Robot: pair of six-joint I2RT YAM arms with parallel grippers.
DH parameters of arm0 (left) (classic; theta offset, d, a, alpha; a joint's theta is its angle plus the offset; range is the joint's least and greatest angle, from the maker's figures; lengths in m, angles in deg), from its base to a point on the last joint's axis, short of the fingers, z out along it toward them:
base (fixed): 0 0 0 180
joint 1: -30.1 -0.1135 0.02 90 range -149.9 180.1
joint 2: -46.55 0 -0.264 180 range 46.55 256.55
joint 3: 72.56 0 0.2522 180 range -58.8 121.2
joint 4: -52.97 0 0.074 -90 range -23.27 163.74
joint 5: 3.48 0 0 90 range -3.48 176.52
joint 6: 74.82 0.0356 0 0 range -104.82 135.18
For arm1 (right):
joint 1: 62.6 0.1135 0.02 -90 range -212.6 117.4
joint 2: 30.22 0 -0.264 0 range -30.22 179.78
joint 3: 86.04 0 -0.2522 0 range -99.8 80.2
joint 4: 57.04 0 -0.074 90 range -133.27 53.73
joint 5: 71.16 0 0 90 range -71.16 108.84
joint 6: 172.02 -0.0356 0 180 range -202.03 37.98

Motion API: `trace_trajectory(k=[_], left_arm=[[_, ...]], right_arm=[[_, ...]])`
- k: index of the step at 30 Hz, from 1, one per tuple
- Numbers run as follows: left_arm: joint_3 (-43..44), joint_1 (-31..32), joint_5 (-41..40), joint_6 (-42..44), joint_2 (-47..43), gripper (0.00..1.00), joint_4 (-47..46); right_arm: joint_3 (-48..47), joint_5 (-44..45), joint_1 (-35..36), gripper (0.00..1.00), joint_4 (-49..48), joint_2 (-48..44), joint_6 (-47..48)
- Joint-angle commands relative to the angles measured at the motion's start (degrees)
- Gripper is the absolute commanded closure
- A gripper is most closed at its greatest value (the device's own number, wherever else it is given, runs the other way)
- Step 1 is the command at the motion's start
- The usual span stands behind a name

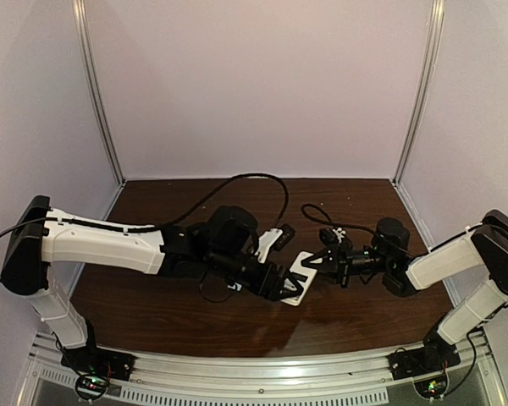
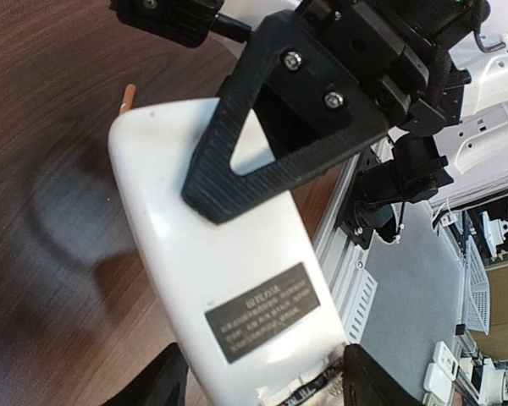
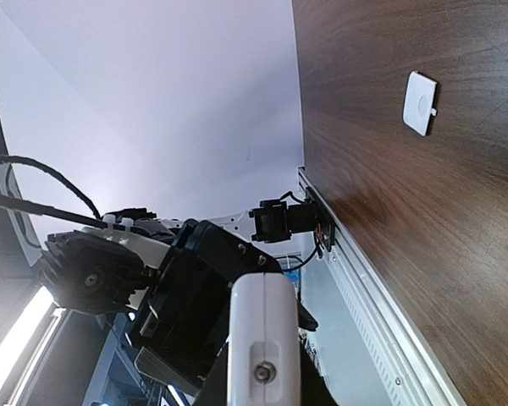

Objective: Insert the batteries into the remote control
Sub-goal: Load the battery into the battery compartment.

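Note:
The white remote control [image 1: 301, 272] is held off the table by my right arm, its plain back with a grey label [image 2: 267, 311] facing the left wrist camera. My left gripper [image 2: 262, 385] is opening at the near end, a dark finger [image 2: 157, 382] beside each edge. My right gripper [image 1: 320, 262] is shut on the far end, one black triangular finger [image 2: 279, 127] lying across the back. In the right wrist view the remote [image 3: 262, 330] shows edge-on. An orange battery [image 2: 129, 95] peeks out on the table behind the remote.
A small white square cover piece [image 3: 420, 103] lies flat on the brown table [image 1: 152, 304]. The aluminium rail [image 1: 262, 372] runs along the near edge. Black cables [image 1: 271, 182] loop over the table behind the grippers.

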Motion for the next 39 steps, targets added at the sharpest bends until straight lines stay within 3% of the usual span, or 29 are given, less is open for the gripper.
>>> trace_trajectory(k=[1, 12, 16, 19, 23, 28, 39], left_arm=[[-0.98, 0.09, -0.06, 1.67, -0.18, 0.32, -0.87], [-2.35, -2.11, 0.81, 5.67, -6.71, 0.29, -3.58], [-3.38, -2.1, 3.48, 10.47, -8.24, 0.22, -4.09], [-5.06, -2.1, 2.45, 15.77, -11.19, 0.16, -3.91], [-7.08, -2.14, -3.05, 23.17, -15.39, 0.09, -1.53], [-7.05, -2.1, -6.58, 33.46, -15.75, 0.14, 2.96], [-12.67, 2.39, -14.78, 55.56, -20.13, 0.23, -1.57]], right_arm=[[-0.61, -1.26, 0.5, 1.0, -8.36, -0.62, -3.47], [-1.14, -0.86, 0.33, 1.0, 0.81, -3.0, 3.29], [-2.3, -1.03, 0.32, 1.0, 5.19, -4.5, 7.27], [-4.41, -1.24, 0.32, 1.0, 15.06, -6.96, 15.22], [-10.11, 0.33, 0.32, 1.0, 37.79, -11.51, 32.54], [-11.79, -0.21, 0.32, 1.0, 42.39, -12.99, 35.91], [-12.79, -0.51, 0.75, 1.0, 47.98, -13.01, 39.57]])
